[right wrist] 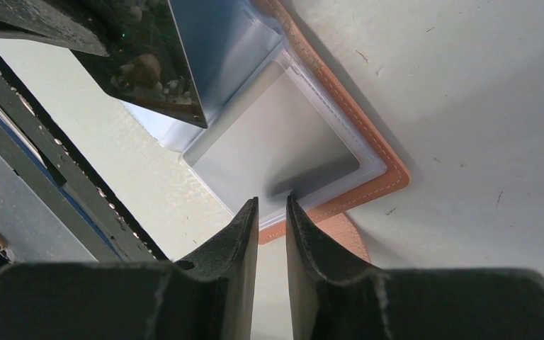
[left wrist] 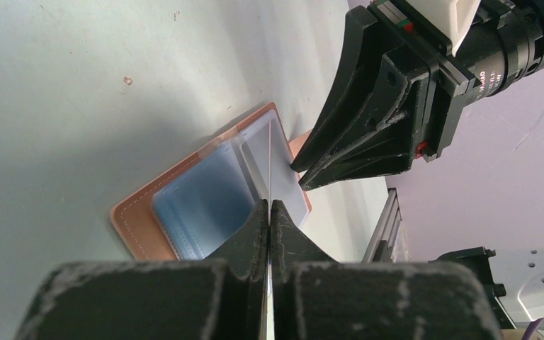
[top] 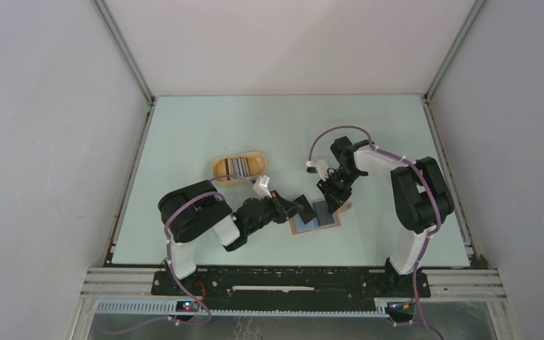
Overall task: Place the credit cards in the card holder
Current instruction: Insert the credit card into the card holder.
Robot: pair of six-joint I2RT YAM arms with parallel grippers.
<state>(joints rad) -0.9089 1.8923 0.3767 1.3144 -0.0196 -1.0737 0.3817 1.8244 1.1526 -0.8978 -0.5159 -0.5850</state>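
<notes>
Step in hand, as judged: holding a pocket open for loading; a dark card is on its way in, in the left pincer. The card holder (top: pixel 297 229) lies spread flat on the table (top: pixel 205 120), near the middle and toward the near edge, between the two arms. The left pincer (left wrist: pixel 270 212) is pressed together on a thin leaf (left wrist: pixel 270 152) that stands on edge over the holder's fold. It is a dark, glossy card. The right pincer (right wrist: pixel 273 219) has its fingers slightly spread with nothing visible between them, its tips at the outer edge of the pale right-hand sleeve (right wrist: pixel 283 134). Containers: the holder's left side shows blue-tinted sleeves (left wrist: pixel 205 198); whether any sleeve has a card in it cannot be told. The yellow tray (top: pixel 217 168), far and left of the holder, holds more credit cards (top: pixel 239 167), packed side by side, count unclear. Next move, as judged: regrip at the holder, and square the card to the pocket mouth.
</notes>
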